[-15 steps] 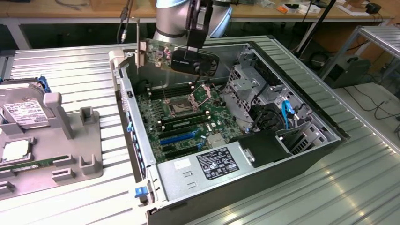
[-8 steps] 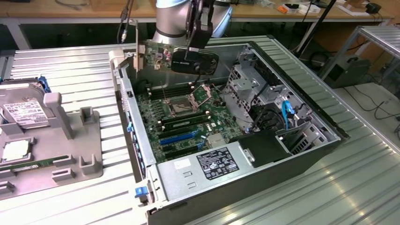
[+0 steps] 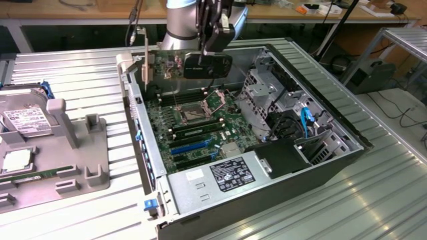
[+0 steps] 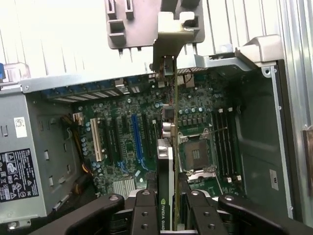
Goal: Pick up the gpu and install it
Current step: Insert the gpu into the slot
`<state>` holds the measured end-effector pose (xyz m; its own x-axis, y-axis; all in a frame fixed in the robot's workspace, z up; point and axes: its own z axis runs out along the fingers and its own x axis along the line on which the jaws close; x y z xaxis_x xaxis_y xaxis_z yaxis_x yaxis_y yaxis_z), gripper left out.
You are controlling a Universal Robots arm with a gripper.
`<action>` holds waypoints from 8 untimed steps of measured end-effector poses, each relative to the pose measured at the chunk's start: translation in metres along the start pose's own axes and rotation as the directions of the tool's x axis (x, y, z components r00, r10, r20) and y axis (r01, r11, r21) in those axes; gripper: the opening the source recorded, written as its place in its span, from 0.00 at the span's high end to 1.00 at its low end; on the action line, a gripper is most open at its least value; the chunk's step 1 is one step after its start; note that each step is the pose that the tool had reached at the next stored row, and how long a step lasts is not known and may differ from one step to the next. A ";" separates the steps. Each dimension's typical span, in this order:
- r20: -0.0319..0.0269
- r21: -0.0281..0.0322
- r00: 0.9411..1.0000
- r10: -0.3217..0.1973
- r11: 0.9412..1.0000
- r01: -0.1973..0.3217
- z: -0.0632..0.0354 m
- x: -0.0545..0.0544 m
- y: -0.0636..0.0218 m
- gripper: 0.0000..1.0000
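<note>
gripper (image 4: 168, 208): fingers pinching the gpu (image 4: 166, 152), card edge-on between them
gpu: held in the air above the CPU socket (image 4: 195, 149), bracket (image 4: 168, 34) toward the case's rear wall
blue slot (image 4: 137, 139): off beside the card, toward the power supply (image 4: 19, 166), long axes roughly parallel

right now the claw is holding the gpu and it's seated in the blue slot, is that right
Not seated. The claw holds the gpu in the air above the motherboard, and the blue slot is empty; the wrist view shows it.

A ribbed metal tabletop (image 3: 80, 75) lies before a long wooden workbench (image 3: 67, 12), with dark cables (image 3: 389, 102) on the floor (image 3: 417, 107).
</note>
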<state>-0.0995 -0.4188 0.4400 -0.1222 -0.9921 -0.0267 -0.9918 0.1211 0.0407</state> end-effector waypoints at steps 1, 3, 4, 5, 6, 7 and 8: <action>-0.001 -0.001 1.000 -0.023 1.000 0.023 0.0000 0.000 0.0000 0.73; -0.002 -0.001 0.999 -0.040 0.999 0.040 0.0000 0.000 0.0000 0.73; -0.002 -0.001 0.999 -0.045 0.999 0.045 0.0000 0.000 0.0000 0.73; -0.002 -0.001 0.999 -0.052 0.999 0.052 0.0000 0.000 0.0000 0.73; -0.002 -0.002 0.998 -0.058 0.998 0.058 0.0000 0.000 0.0000 0.73; -0.003 -0.002 0.998 -0.065 0.998 0.065 0.0000 0.000 0.0000 0.73; -0.003 -0.002 0.997 -0.071 0.998 0.071 0.0000 0.000 0.0000 0.73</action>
<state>-0.0995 -0.4187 0.4399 -0.0518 -0.9983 -0.0267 -0.9979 0.0507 0.0408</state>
